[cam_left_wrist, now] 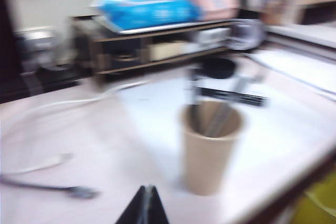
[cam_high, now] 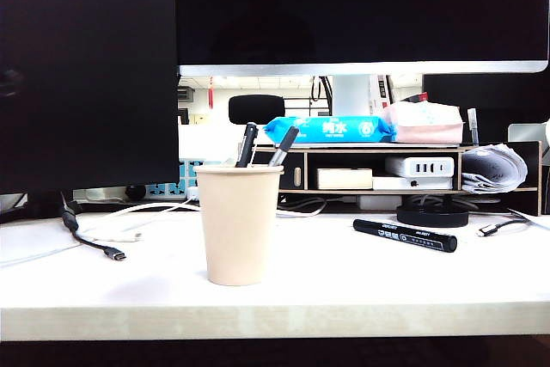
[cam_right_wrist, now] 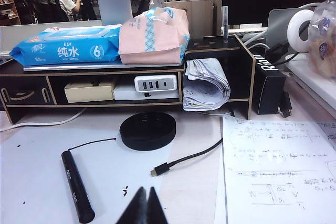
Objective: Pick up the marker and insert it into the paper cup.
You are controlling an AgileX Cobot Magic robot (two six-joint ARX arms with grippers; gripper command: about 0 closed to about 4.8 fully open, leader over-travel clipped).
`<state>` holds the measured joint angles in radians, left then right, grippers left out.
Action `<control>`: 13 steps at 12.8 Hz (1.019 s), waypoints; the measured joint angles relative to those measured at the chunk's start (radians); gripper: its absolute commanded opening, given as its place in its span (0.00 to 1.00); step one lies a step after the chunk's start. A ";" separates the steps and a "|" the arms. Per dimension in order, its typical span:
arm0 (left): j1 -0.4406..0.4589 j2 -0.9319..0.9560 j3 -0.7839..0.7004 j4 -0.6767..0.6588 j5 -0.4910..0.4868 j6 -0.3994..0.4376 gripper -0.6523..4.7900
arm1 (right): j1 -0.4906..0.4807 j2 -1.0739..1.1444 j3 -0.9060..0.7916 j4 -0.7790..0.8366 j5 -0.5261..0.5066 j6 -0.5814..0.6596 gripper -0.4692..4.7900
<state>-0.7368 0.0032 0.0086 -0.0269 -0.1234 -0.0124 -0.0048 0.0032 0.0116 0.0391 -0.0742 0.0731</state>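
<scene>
The black marker (cam_high: pixel 404 235) with white lettering lies flat on the white table, to the right of the beige paper cup (cam_high: pixel 239 225). The cup stands upright and holds two thin dark pens (cam_high: pixel 247 144). Neither gripper appears in the exterior view. In the blurred left wrist view, my left gripper (cam_left_wrist: pixel 147 190) is shut and empty, short of the cup (cam_left_wrist: pixel 210 153); the marker (cam_left_wrist: pixel 231 96) lies beyond the cup. In the right wrist view, my right gripper (cam_right_wrist: pixel 146 192) is shut and empty, with the marker (cam_right_wrist: pixel 77 184) lying on the table beside it, apart from it.
A wooden shelf (cam_high: pixel 378 154) at the back carries a blue wipes pack (cam_high: pixel 326 129) and a pink pack. A black round disc (cam_right_wrist: pixel 147 129) and a USB cable (cam_right_wrist: pixel 184 160) lie near the marker. A written sheet (cam_right_wrist: pixel 278 171) covers the right side. Another cable (cam_high: pixel 94 242) lies left of the cup.
</scene>
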 measured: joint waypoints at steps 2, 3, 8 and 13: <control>-0.119 0.000 0.000 0.000 0.011 0.000 0.11 | 0.000 0.000 0.000 0.000 0.000 0.000 0.08; -0.117 0.000 0.000 0.000 0.031 0.000 0.11 | 0.000 0.000 0.000 0.000 0.000 0.000 0.08; -0.022 0.000 0.000 0.000 0.034 0.000 0.11 | 0.000 0.000 0.000 0.000 0.000 0.000 0.08; -0.022 0.000 0.000 0.000 0.035 0.000 0.11 | 0.000 0.000 0.000 0.000 0.000 0.000 0.08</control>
<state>-0.7589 0.0036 0.0086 -0.0269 -0.0887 -0.0124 -0.0048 0.0032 0.0116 0.0391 -0.0742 0.0727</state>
